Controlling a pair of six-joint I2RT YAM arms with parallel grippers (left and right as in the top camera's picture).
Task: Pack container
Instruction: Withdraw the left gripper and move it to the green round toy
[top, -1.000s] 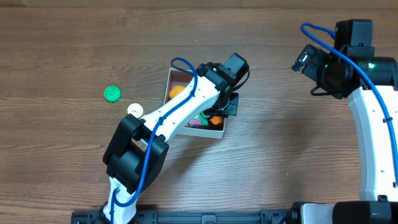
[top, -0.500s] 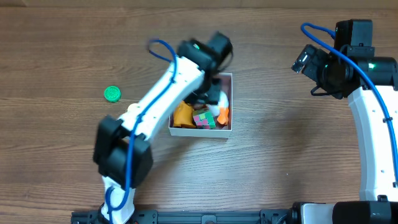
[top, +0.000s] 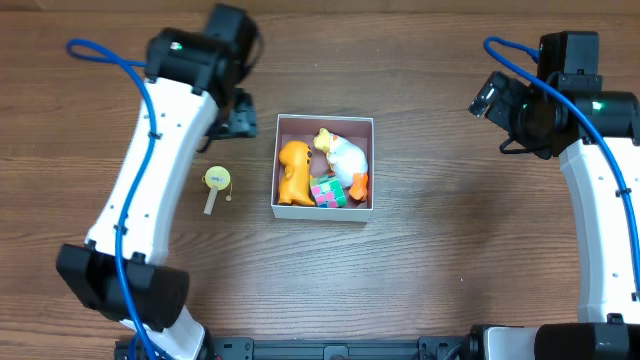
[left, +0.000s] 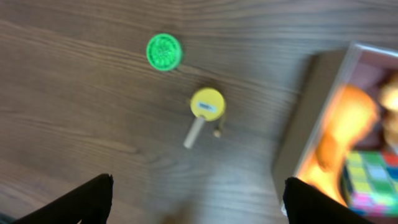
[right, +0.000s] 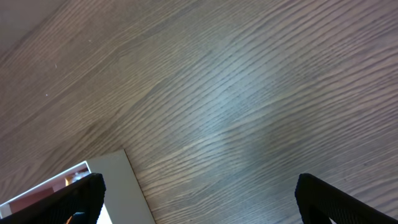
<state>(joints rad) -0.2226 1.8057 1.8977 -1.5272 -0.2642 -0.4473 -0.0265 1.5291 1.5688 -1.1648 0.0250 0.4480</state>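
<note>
The container (top: 322, 212), a shallow white box with a pink inside, sits mid-table. In it lie an orange toy (top: 293, 170), a white duck-like toy (top: 346, 153), a multi-coloured cube (top: 327, 192) and a small orange piece (top: 358, 185). My left gripper (top: 240, 113) hangs open and empty to the upper left of the box, clear of it. The left wrist view shows the left gripper (left: 199, 193) over bare wood, with the container wall (left: 311, 118) and the orange toy (left: 342, 130) at its right. My right gripper (top: 490, 96) stands open far right, empty.
A yellow round toy on a short stick (top: 216, 181) lies left of the box. In the left wrist view it (left: 206, 104) has a green disc (left: 165, 51) beyond it; the left arm hides the disc from overhead. The right wrist view catches a container corner (right: 118, 180).
My left gripper has opened and swung from over the container to its upper left. The toys in the box are now uncovered. The right arm has not moved.
</note>
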